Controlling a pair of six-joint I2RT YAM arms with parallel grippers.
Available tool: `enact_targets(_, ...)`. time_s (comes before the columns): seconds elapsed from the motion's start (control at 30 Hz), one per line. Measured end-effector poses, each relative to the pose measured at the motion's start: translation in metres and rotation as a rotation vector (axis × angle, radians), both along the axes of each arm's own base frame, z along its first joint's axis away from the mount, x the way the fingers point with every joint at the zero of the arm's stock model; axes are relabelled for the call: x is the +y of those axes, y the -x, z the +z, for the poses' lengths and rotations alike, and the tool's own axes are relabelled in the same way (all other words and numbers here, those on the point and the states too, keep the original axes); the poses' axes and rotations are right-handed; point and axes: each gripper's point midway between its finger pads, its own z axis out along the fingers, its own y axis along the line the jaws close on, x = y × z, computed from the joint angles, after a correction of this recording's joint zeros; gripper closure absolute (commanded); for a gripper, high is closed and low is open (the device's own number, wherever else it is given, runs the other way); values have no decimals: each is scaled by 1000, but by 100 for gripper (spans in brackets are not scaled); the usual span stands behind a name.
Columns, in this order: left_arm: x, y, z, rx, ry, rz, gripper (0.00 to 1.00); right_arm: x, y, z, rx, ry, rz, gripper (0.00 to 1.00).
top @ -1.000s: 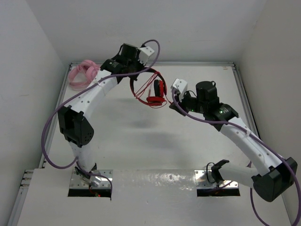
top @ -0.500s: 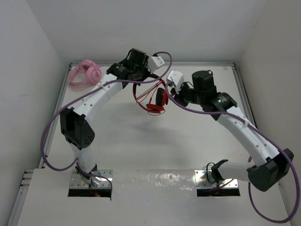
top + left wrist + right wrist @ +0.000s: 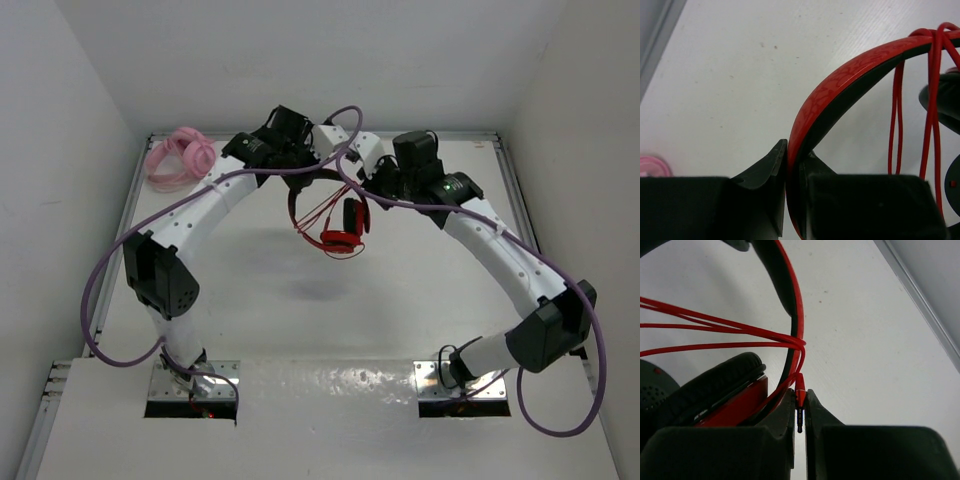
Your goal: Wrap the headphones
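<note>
While the left gripper (image 3: 796, 152) clamps the headphones' (image 3: 340, 228) seemingly rigid headband (image 3: 840, 75), the right gripper (image 3: 800, 396) pinches the limp cable's (image 3: 715, 331) plug (image 3: 799, 421).

The headphones (image 3: 340, 225) hang over the far middle of the table (image 3: 300, 330). The coiled bundle (image 3: 180, 158) lies well to their left, seemingly farther back.
</note>
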Motion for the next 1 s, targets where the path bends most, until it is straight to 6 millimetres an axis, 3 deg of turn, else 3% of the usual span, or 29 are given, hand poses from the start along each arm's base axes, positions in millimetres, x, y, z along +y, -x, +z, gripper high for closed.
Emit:
enact_targets(0.2, -4, 10, -2, 109, 104, 47, 100, -9, -4, -3, 19, -7, -45, 98)
enact_targets(0.33, -11, 19, -1, 183, 175, 66, 100, -11, -6, -8, 21, -13, -64, 76)
enact_targets(0.57, -25, 40, 0, 305, 263, 40, 100, -28, 2, -29, 33, 10, -118, 62)
enact_targets(0.83, -14, 31, 1, 341, 307, 94, 100, -46, 16, -17, -26, -8, -162, 63)
enact_targets(1.0, 1, 19, 0, 329, 308, 141, 100, -61, 15, -26, -15, 10, -221, 62)
